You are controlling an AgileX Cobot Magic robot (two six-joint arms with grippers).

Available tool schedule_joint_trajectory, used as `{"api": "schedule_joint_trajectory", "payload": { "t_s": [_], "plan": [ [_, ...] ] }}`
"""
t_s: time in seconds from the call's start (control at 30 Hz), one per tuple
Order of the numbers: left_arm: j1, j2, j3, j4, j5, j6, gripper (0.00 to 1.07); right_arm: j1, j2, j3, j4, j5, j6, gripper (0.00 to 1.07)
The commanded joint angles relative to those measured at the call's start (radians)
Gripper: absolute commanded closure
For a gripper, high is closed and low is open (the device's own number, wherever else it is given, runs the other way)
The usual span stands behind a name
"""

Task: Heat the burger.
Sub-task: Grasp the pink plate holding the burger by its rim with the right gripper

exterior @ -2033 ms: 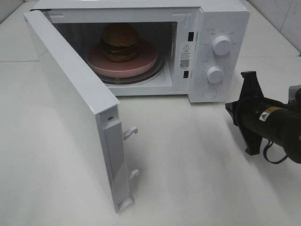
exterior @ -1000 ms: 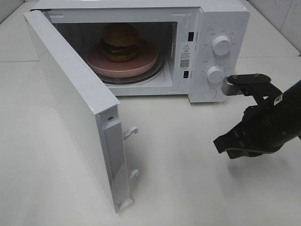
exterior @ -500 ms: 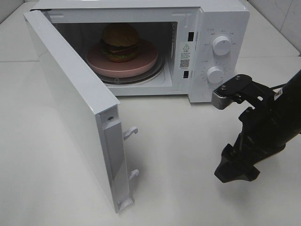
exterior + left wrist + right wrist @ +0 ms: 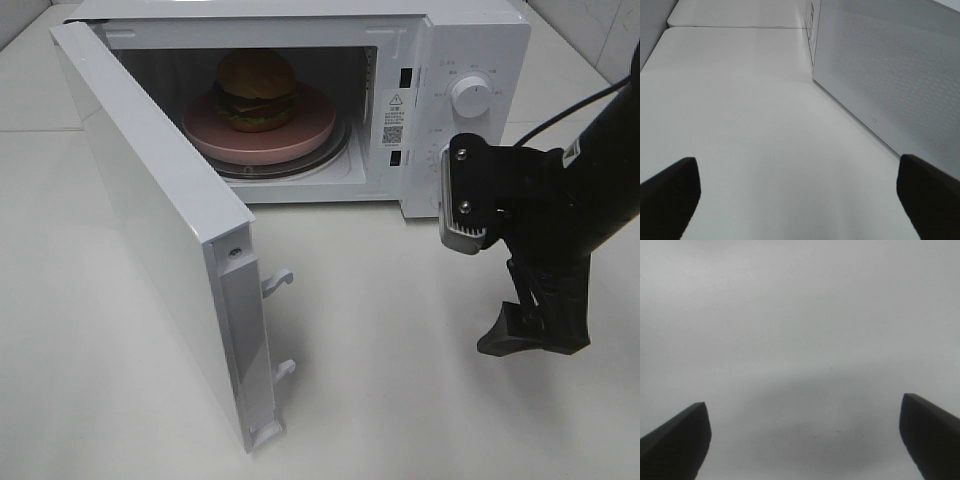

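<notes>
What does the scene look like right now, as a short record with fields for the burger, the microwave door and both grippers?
burger: on the pink plate, inside the microwave
door: swung wide open
left gripper: open, empty, above the table
right gripper: open, empty, pointing down at the table in front of the control panel
step not yet done: door shut

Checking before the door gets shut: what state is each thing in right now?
door: swung wide open.
burger: upright on the plate, inside the microwave.
plate: inside the microwave, under the burger.
left gripper: jaws open, empty.
right gripper: jaws open, empty, pointing down.
</notes>
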Motion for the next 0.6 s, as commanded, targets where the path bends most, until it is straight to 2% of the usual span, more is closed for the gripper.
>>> {"api": "schedule_joint_trajectory", "payload": {
  "t_s": [0.03, 0.07, 0.17, 0.2, 0.27, 0.3, 0.37, 0.43, 0.47, 0.6],
  "plan": [
    [0.004, -0.015, 0.004, -0.003, -0.013, -0.007, 0.06, 0.026, 0.039, -0.063, -0.004, 0.029, -0.12, 0.08],
    [0.004, -0.015, 0.004, -0.003, -0.013, -0.007, 0.06, 0.026, 0.039, -0.063, -0.004, 0.029, -0.12, 0.08],
    [0.004, -0.015, 0.004, -0.003, -0.013, -0.007, 0.06, 0.07, 0.157, -0.217, -0.035, 0.102, -0.121, 0.08],
    [0.004, -0.015, 0.004, -0.003, -0.013, -0.007, 0.06, 0.07, 0.157, -0.217, -0.035, 0.102, -0.121, 0.08],
    [0.004, -0.015, 0.004, -0.003, -0.013, -0.007, 0.06, 0.096, 0.23, -0.312, -0.039, 0.136, -0.12, 0.08],
    [0.004, -0.015, 0.004, -0.003, -0.013, -0.007, 0.06, 0.096, 0.23, -0.312, -0.039, 0.136, -0.12, 0.08],
    [0.004, -0.015, 0.004, -0.003, -0.013, -0.007, 0.06, 0.129, 0.292, -0.398, -0.047, 0.165, -0.13, 0.08],
    [0.004, -0.015, 0.004, -0.003, -0.013, -0.007, 0.06, 0.138, 0.313, -0.419, -0.051, 0.169, -0.137, 0.08],
    [0.004, -0.015, 0.004, -0.003, -0.013, -0.007, 0.06, 0.158, 0.357, -0.473, -0.051, 0.172, -0.157, 0.08],
    [0.004, -0.015, 0.004, -0.003, -0.013, -0.007, 0.06, 0.184, 0.417, -0.552, -0.052, 0.182, -0.18, 0.08]
  ]
}}
